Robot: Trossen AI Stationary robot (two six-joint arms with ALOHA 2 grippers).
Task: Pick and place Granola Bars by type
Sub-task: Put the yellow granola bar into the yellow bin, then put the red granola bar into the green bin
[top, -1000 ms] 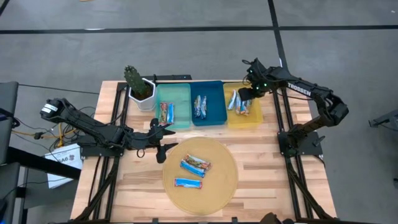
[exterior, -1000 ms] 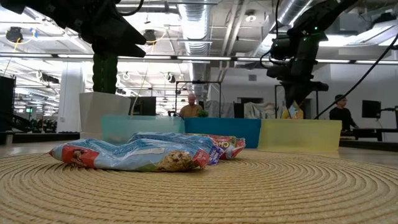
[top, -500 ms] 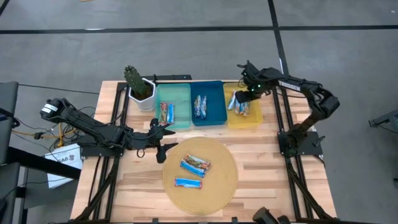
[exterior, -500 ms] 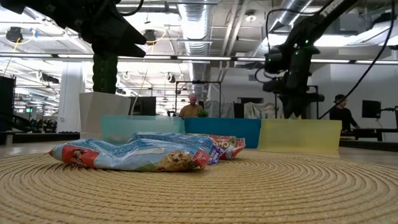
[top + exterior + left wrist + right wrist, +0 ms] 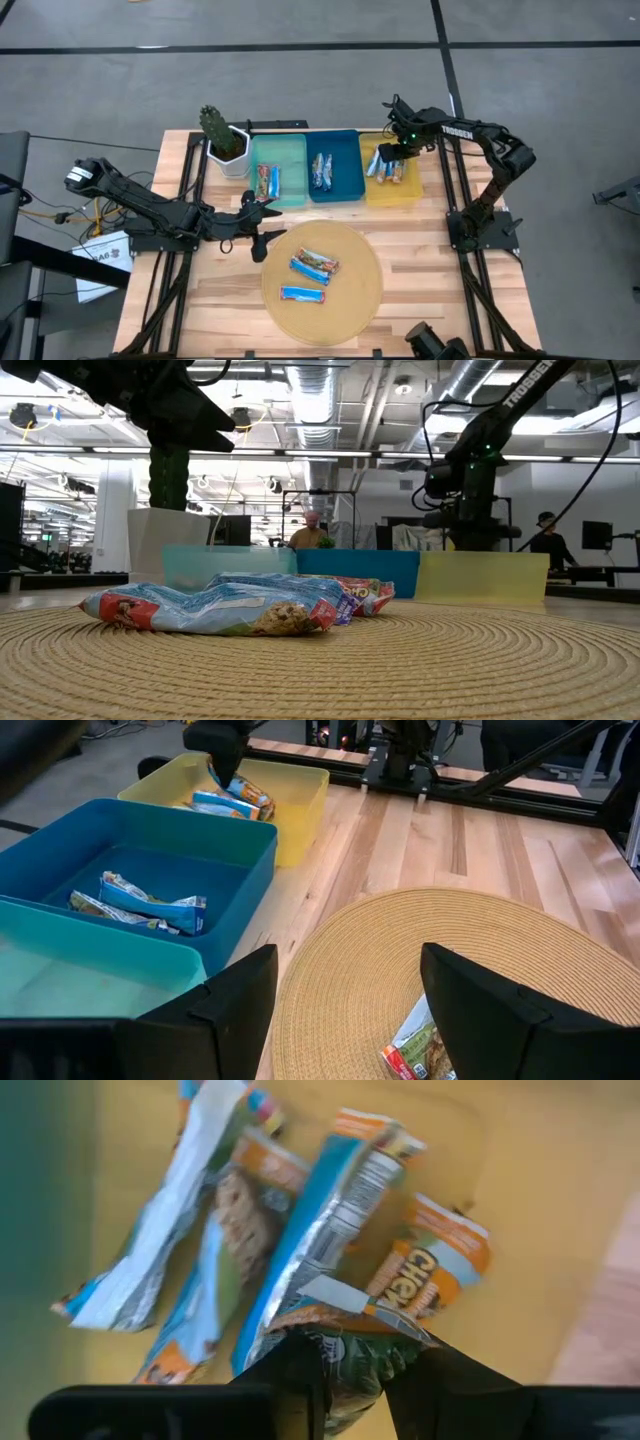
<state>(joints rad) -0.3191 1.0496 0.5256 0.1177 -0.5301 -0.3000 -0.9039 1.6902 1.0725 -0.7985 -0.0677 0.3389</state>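
My right gripper is down in the yellow tray at the far right, shut on a blue-silver granola bar with orange ends. Several similar bars lie on the tray's floor. My left gripper hangs open and empty at the left edge of the round woven mat; its fingers show wide apart in the left wrist view. Three bars lie flat on the mat. The teal tray and the blue tray each hold bars. My right gripper pinches the bar's near end between its two fingers. The fingers come from above, pointing down into the tray. The bar reaches away from the fingers along the tray, over the other bars; I cannot tell whether it rests on them.
A potted cactus stands at the far left beside the teal tray. The three trays stand in a row along the far edge. Bare wooden table lies right of the mat. People show in the room beyond the table.
My right gripper has gone down and a little toward the table's left with the bar, from above the yellow tray's wall to inside the tray. The bar, which hung in sight over the wall in the low view, is now hidden behind it.
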